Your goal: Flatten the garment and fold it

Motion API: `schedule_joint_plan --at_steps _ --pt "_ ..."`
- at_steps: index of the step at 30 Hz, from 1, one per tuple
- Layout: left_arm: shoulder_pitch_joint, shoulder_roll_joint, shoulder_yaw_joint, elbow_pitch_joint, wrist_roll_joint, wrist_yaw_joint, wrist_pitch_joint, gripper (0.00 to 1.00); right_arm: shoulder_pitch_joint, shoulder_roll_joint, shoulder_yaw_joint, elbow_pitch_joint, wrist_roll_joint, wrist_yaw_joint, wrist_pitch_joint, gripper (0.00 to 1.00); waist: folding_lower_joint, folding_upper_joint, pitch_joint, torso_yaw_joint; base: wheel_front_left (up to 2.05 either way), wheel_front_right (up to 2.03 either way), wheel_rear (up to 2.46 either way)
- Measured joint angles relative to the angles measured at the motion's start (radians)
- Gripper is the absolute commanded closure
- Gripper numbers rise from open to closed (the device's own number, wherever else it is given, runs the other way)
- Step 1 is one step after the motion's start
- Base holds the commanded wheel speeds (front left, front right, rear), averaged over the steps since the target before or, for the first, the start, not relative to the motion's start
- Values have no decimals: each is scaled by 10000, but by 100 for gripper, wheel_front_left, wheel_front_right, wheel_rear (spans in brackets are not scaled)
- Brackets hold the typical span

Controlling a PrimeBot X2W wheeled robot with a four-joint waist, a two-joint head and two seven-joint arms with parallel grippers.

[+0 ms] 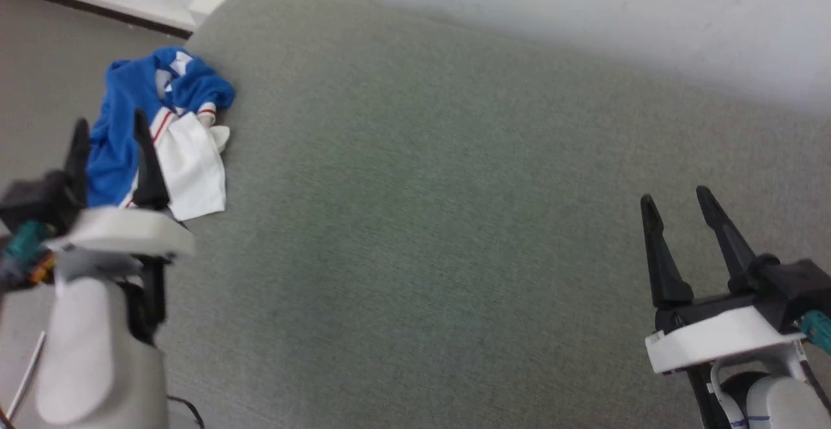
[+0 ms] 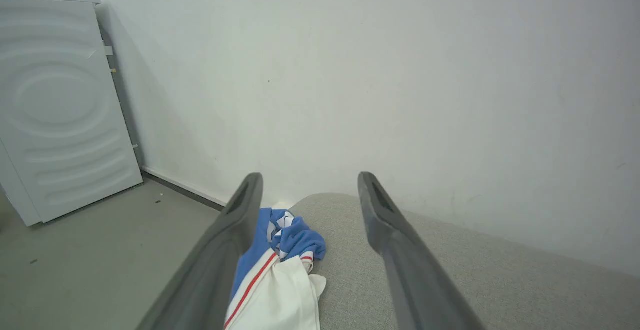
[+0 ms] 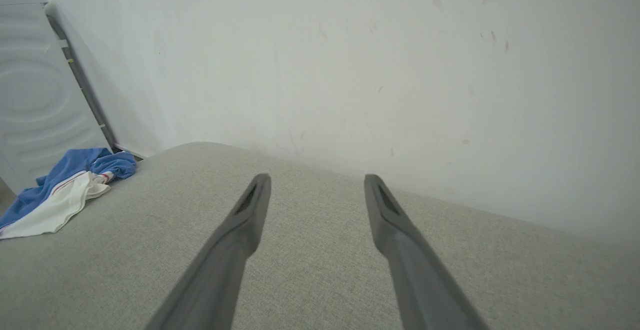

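Note:
The garment (image 1: 156,127) is a crumpled royal-blue shirt with a white sleeve and red-and-white trim, bunched at the far left edge of the grey surface (image 1: 422,221). My left gripper (image 1: 110,132) hovers open just in front of it, its fingers spread and overlapping the blue cloth in the head view. In the left wrist view the garment (image 2: 280,270) lies between and below the spread fingers, with nothing held. My right gripper (image 1: 678,202) stands open at the lower right, far from the shirt. The garment (image 3: 65,190) lies at the left in the right wrist view.
A white wall (image 1: 584,7) runs along the back of the grey surface. A white appliance (image 2: 55,105) stands on the floor (image 2: 90,250) to the left. The garment hangs partly over the surface's left edge.

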Motion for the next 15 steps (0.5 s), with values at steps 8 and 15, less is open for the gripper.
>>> schedule_joint_plan --at_steps 8,15 --pt "-2143 1455 370 2589 -485 -351 1122 0 -500 6 12 -512 -104 0 265 0 2 0 1180 -501 0 0 0" --pt "-3480 2525 518 4863 -966 -616 2918 0 -819 13 10 -807 -100 0 362 0 1 0 2214 -997 0 0 0"
